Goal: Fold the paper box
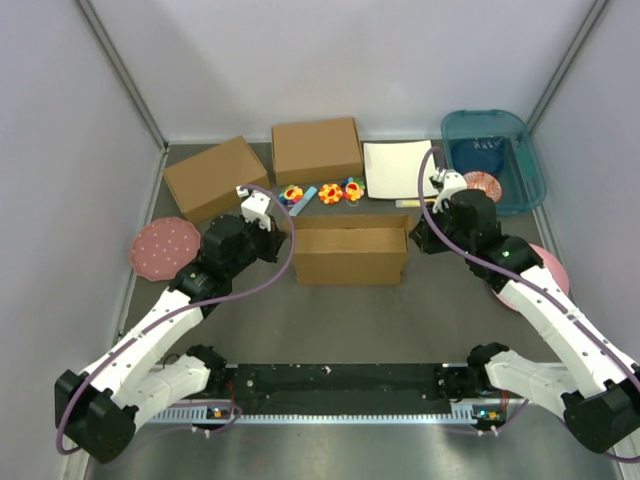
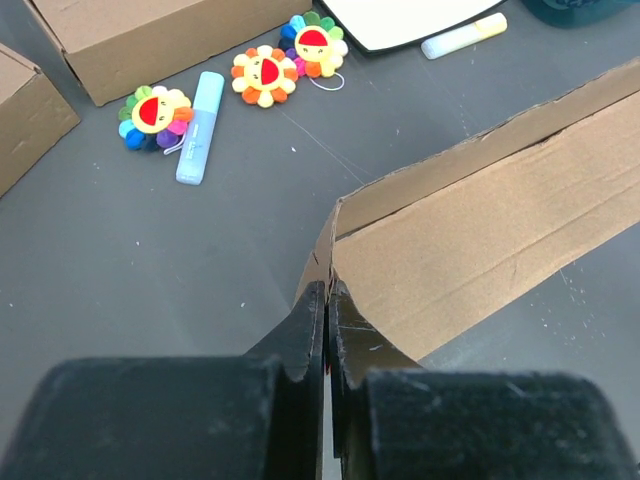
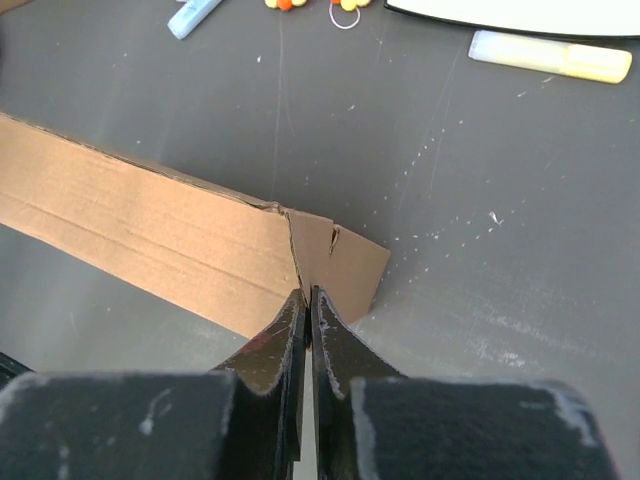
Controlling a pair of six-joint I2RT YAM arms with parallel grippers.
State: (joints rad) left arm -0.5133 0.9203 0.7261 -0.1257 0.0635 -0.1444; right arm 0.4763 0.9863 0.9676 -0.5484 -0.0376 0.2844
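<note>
I see the dark desk (image 1: 350,330) with the paper box (image 1: 350,255) at its middle. The box is a shallow, open-topped shape whose long axis runs left to right, squarely across between my two arms. Each arm covers its own end, so neither is the nearer one overall. The left hand (image 2: 326,300) is closed, its tips right at the box's left end, and the box runs off to the right from it. The right hand (image 3: 307,298) is closed too, its tips against the small flap at the right end, with the long wall running away to the left. Each hand has cardboard pinched between its fingers. My guess is the next fold works from these two ends together.
</note>
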